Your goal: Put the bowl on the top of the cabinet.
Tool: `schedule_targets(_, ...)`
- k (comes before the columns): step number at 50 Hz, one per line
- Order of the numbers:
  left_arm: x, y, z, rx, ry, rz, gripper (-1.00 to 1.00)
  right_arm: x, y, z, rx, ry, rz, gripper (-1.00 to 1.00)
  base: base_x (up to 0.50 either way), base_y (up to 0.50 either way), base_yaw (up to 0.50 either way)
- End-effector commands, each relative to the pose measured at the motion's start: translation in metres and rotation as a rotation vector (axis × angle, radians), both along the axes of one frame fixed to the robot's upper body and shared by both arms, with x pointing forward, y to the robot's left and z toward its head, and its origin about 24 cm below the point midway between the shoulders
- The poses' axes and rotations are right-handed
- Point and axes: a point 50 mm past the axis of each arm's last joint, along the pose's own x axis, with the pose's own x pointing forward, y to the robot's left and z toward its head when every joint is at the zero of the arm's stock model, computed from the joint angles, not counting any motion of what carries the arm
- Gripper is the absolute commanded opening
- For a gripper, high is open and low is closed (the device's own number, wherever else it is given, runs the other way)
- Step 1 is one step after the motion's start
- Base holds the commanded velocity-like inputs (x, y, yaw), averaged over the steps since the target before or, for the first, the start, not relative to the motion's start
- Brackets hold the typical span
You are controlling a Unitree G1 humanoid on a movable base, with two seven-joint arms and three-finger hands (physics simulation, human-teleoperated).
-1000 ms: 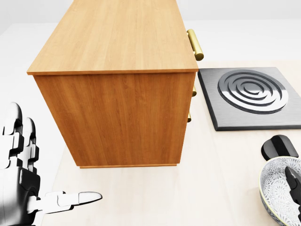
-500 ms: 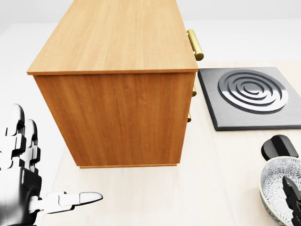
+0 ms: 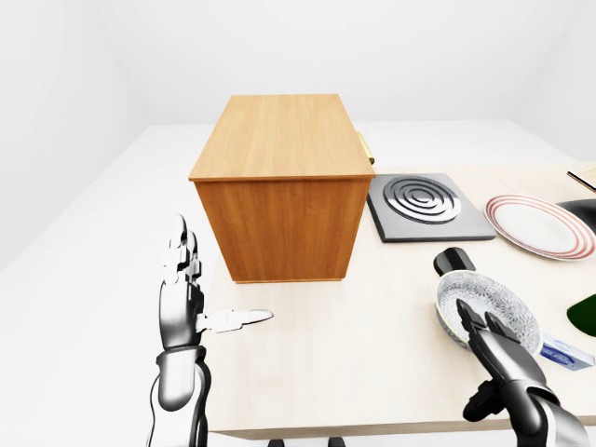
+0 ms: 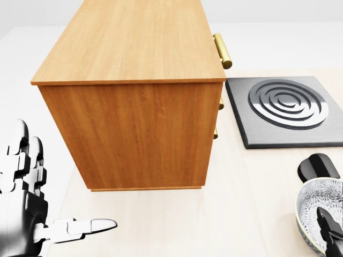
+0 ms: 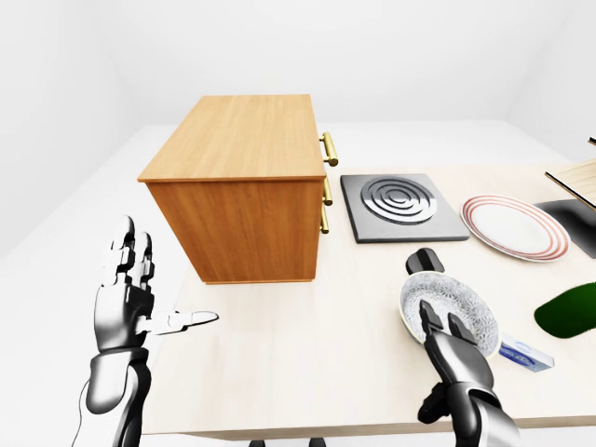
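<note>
Pale table (image 3: 372,326), cabinet (image 3: 279,186) leftward, bowl (image 5: 447,305) under right hand (image 5: 453,349)

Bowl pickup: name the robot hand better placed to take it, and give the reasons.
The right robot hand: its open fingers already reach over the patterned bowl rim. The left robot hand is open at the table's far left edge, away from the bowl.

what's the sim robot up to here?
The robot's right hand is at the near rim of the grey patterned bowl on the pale table; fingers reach over the rim, but a closed grip can't be confirmed. The bowl sits on the table, to the right of the wooden cabinet, whose top is bare. The left hand hangs open at the table's left edge, holding nothing. A black burner plate and a red-rimmed plate lie further up the view.
</note>
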Motion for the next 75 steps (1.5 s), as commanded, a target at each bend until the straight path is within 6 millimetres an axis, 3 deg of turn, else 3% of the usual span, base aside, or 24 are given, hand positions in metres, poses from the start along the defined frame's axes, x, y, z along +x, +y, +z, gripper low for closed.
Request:
schedule_targets(1,0.001,0.000,-0.001,-0.002,0.005,0.000,1.00,0.001,0.000,-0.014,-0.005,0.046,0.018,1.00,0.00,0.00,0.00)
schedule_targets(2,0.001,0.000,-0.001,-0.002,0.005,0.001,1.00,0.000,0.001,-0.014,-0.001,0.045,0.018,0.32,0.00,0.00,0.00)
schedule_targets(3,0.001,0.001,-0.001,-0.002,0.005,0.000,1.00,-0.001,0.001,-0.012,0.005,0.044,0.019,-1.00,0.00,0.00,0.00)
schedule_targets(16,0.001,0.000,-0.002,-0.001,0.008,-0.003,1.00,-0.002,0.000,-0.007,0.009,0.030,0.007,-1.00,0.00,0.00,0.00)
schedule_targets(22,0.001,0.000,-0.003,-0.001,0.015,-0.003,1.00,-0.002,-0.002,0.008,0.009,-0.017,-0.001,-1.00,0.00,0.00,0.00)
schedule_targets(29,0.001,-0.001,-0.001,0.000,0.002,-0.004,1.00,-0.009,0.000,0.060,0.015,-0.154,0.001,-1.00,0.00,0.00,0.00)
schedule_targets(34,0.001,-0.001,-0.001,0.000,0.005,-0.004,1.00,-0.014,0.004,0.086,0.024,-0.231,0.012,-1.00,0.00,0.00,0.00)
schedule_targets(39,0.000,-0.001,0.002,0.001,-0.009,-0.006,1.00,-0.017,0.012,0.125,-0.018,-0.413,0.060,-1.00,0.00,0.00,0.00)
schedule_targets(46,0.001,-0.001,0.000,0.000,0.001,-0.008,1.00,-0.008,0.023,0.163,-0.106,-0.579,0.158,-1.00,0.00,0.00,0.00)
schedule_targets(51,0.002,-0.001,0.000,-0.001,0.000,-0.008,1.00,0.026,0.023,0.184,-0.232,-0.598,0.248,-1.00,0.00,0.00,0.00)
schedule_targets(53,0.001,-0.001,0.000,-0.001,-0.002,-0.008,1.00,0.049,0.022,0.204,-0.301,-0.621,0.295,-1.00,0.00,0.00,0.00)
schedule_targets(56,0.002,-0.001,0.001,-0.002,-0.004,-0.009,1.00,0.076,0.017,0.217,-0.339,-0.589,0.322,-1.00,0.00,0.00,0.00)
schedule_targets(60,0.002,-0.001,0.002,-0.001,-0.010,-0.007,1.00,0.134,0.005,0.244,-0.350,-0.504,0.305,-1.00,0.00,0.00,0.00)
schedule_targets(68,0.003,-0.001,0.002,-0.003,-0.012,-0.005,1.00,0.219,-0.017,0.287,-0.363,-0.512,0.161,-1.00,0.00,0.00,0.00)
schedule_targets(75,0.003,-0.002,0.003,-0.003,-0.014,-0.008,1.00,0.239,-0.012,0.299,-0.386,-0.504,0.104,-1.00,0.00,0.00,0.00)
